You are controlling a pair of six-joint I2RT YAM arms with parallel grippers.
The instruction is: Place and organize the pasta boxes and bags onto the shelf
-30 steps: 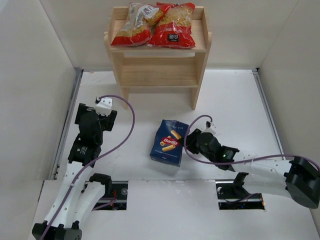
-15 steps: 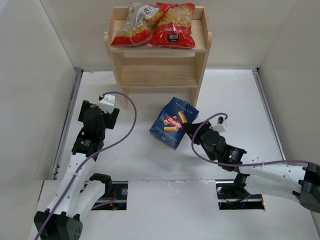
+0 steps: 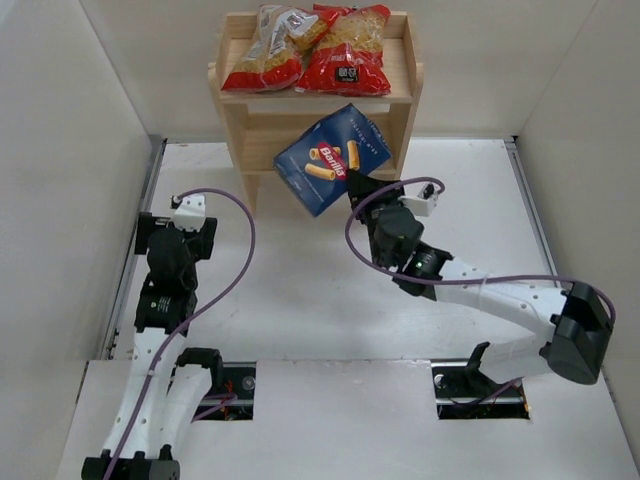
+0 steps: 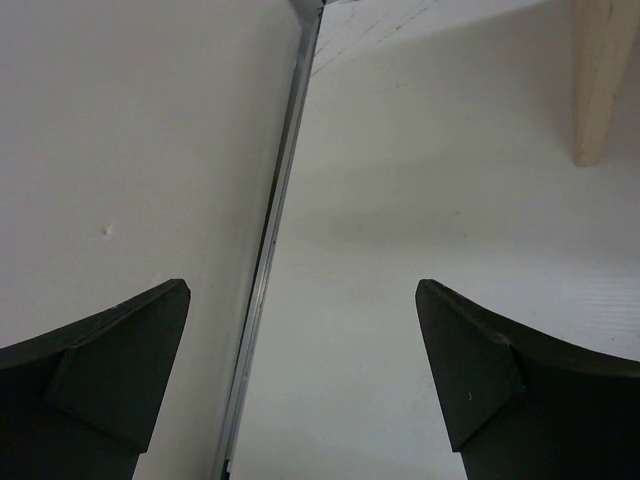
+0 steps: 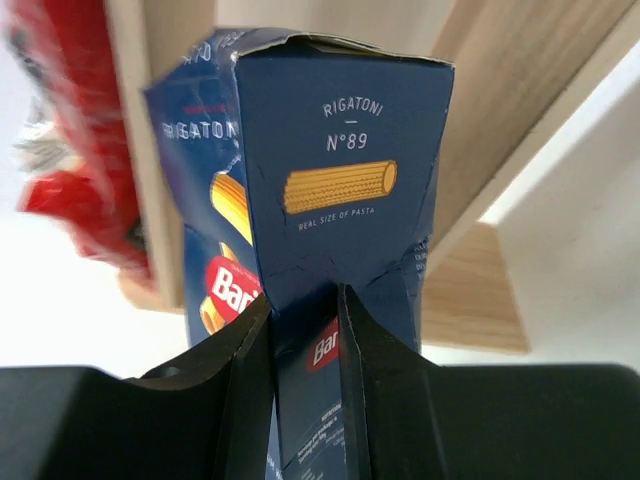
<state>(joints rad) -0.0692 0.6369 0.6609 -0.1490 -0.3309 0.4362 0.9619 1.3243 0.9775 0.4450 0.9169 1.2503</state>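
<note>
Blue box (image 3: 333,158): up in the air, tilted, just in front of the lower tier of the shelf (image 3: 404,135).
Right gripper (image 5: 305,300): fingers pinched on one narrow side of the box; the cardboard looks creased there.
Left gripper (image 4: 300,330): spread wide, holding nothing, high over the table (image 4: 420,200).
Red bags (image 3: 305,55): both lying on the top tier.
Risk: tilted like that, a corner could catch the side post or the top board, I'd say, and twist the box out of that thin grip.
</note>
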